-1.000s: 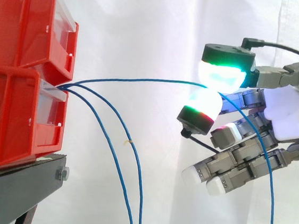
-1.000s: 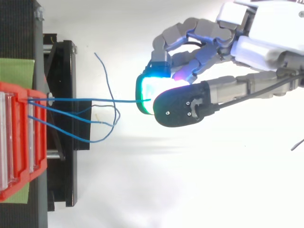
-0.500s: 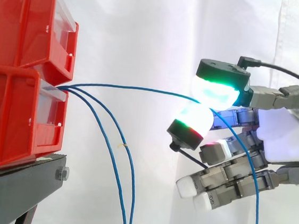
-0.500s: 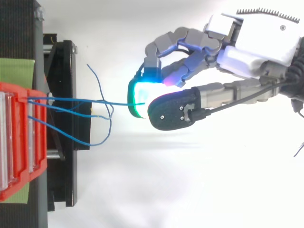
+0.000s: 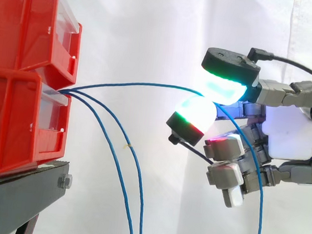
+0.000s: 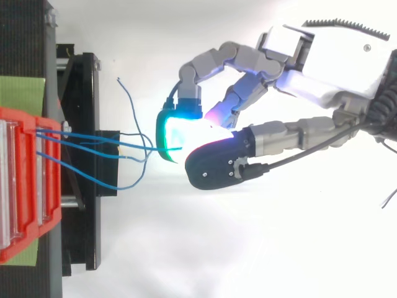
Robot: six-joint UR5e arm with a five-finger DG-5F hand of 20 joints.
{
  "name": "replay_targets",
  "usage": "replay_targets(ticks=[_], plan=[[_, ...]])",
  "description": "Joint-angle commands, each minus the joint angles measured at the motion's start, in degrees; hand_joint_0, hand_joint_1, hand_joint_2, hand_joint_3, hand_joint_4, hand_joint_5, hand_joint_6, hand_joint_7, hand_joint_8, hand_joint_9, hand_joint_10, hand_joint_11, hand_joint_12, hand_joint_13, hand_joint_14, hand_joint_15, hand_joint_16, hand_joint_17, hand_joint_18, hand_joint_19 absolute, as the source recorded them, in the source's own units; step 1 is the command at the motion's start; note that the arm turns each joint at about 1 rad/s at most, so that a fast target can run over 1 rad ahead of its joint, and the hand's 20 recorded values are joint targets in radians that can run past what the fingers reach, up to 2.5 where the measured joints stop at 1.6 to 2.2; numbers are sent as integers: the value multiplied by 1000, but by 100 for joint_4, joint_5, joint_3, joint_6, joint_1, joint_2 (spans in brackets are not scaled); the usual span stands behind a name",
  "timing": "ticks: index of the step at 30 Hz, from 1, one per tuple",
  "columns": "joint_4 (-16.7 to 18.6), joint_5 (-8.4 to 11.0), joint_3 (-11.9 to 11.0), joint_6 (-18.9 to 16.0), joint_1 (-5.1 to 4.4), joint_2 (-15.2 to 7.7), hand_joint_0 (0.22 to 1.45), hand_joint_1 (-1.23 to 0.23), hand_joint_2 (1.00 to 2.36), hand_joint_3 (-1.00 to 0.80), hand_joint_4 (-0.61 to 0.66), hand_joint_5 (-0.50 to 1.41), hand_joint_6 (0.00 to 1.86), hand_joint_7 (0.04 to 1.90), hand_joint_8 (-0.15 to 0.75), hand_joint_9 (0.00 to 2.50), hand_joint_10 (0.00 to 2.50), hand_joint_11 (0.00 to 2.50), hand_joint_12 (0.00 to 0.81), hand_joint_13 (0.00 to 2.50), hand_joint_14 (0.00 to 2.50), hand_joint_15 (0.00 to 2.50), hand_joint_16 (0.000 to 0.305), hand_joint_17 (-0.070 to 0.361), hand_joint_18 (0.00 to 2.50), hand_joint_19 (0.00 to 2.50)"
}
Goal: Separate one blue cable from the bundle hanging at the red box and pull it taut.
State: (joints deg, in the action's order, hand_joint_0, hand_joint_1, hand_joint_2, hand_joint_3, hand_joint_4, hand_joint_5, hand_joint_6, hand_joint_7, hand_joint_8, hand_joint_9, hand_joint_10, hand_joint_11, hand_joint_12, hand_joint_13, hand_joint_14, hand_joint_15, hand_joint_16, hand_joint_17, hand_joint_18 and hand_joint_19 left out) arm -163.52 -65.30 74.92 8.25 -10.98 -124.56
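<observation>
Three thin blue cables leave the gap between the stacked red bins [image 5: 11, 113] at the left. My hand [image 5: 291, 134] comes in from the right and pinches one blue cable [image 5: 137, 84] between two glowing green pads [image 5: 222, 86]. That cable runs from the bins to the pinch in a slight upward bow, then drops in front of the hand. The other fingers are curled in below. The other two cables [image 5: 126, 146] hang down in loose arcs. From above, the hand [image 6: 335, 62] holds the cable a short way off the bins [image 6: 25, 186].
The bins rest on a black stand [image 5: 19, 197], whose frame [image 6: 80, 186] reaches toward the hand in the top view. A white curtain hangs behind. A green sheet [image 6: 22, 90] lies under the bins. Open room lies below and to the right of the cables.
The hand has moved left toward the bins with the cable still pinched. Its lower fingers have curled in. The held cable now bows more loosely.
</observation>
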Motion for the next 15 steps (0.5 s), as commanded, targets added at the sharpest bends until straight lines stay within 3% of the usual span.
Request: replay_targets(ticks=[1, 8, 15], plan=[[14, -1, 5, 169, -1, 2, 640, -747, 1025, -175, -48, -171, 923, 1099, 269, 1114, 18, 1331, 334, 1081, 22, 1301, 47, 105, 843, 919], [5, 17, 5, 248, -1, 2, 648, -748, 1025, -188, -52, -171, 923, 1077, 265, 1149, 14, 1419, 324, 1184, 14, 1481, 47, 106, 907, 964], [-4, 17, 5, 248, -1, 2, 649, -747, 1025, -186, -51, -171, 922, 1079, 259, 1154, 13, 1427, 323, 1182, 13, 1477, 47, 107, 908, 954]])
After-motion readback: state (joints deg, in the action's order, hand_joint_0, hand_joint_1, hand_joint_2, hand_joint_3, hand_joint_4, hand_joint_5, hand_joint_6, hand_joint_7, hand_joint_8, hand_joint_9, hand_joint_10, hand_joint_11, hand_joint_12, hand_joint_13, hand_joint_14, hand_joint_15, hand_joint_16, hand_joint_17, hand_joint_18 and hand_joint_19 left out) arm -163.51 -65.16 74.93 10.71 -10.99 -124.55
